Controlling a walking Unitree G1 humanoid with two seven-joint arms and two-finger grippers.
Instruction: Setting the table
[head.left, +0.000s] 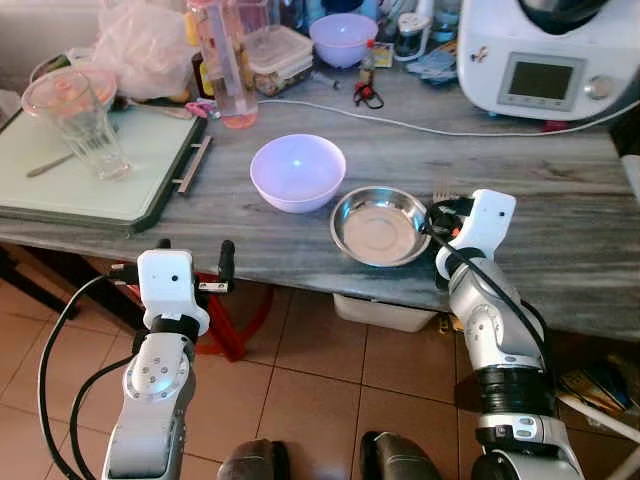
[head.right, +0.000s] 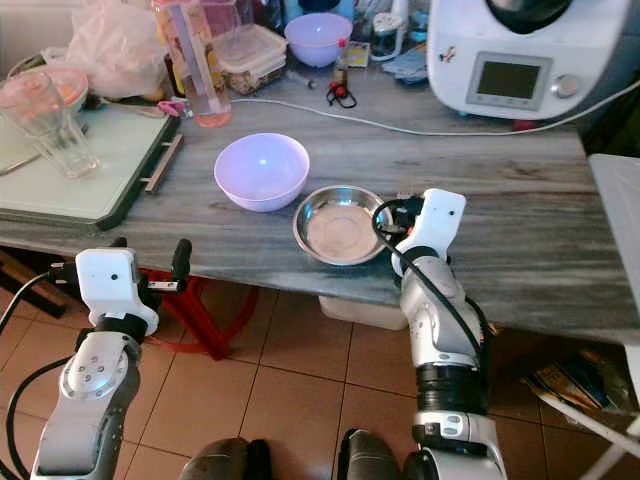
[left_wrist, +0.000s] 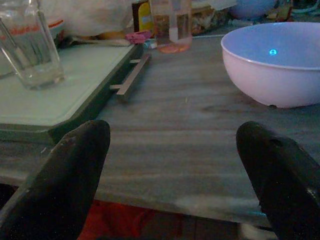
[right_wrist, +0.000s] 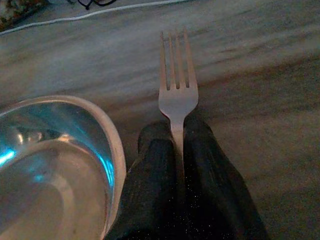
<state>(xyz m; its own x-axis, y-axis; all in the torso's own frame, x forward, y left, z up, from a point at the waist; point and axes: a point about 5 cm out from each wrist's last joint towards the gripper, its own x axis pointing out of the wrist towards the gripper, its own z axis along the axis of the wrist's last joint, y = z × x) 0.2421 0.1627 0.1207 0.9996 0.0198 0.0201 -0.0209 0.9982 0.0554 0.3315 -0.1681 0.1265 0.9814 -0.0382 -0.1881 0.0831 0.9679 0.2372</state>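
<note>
The right gripper (right_wrist: 175, 150) is clamped on the handle of a fork (right_wrist: 177, 85), both fingers pressed together on the thin neck just behind the tines. The fork lies low over the grey wooden table (head.left: 560, 200), right of centre in the head view, just beside the steel bowl (head.left: 380, 225) on its right. It looks light, rigid and smooth (polished metal, so likely to slip or swivel between the pads); a hold further back along the handle would probably steady it better, though the present pinch seems firm.

The steel bowl is empty, showing only reflections. To its left the lilac bowl (head.left: 297, 172) is empty too. In the upper left of the frame a clear glass (head.left: 88, 130) stands upright and empty on a pale green tray (head.left: 150, 150). The left gripper (left_wrist: 172, 170) hangs at the table edge, lower left, its fingers spread wide apart with nothing between them
</note>
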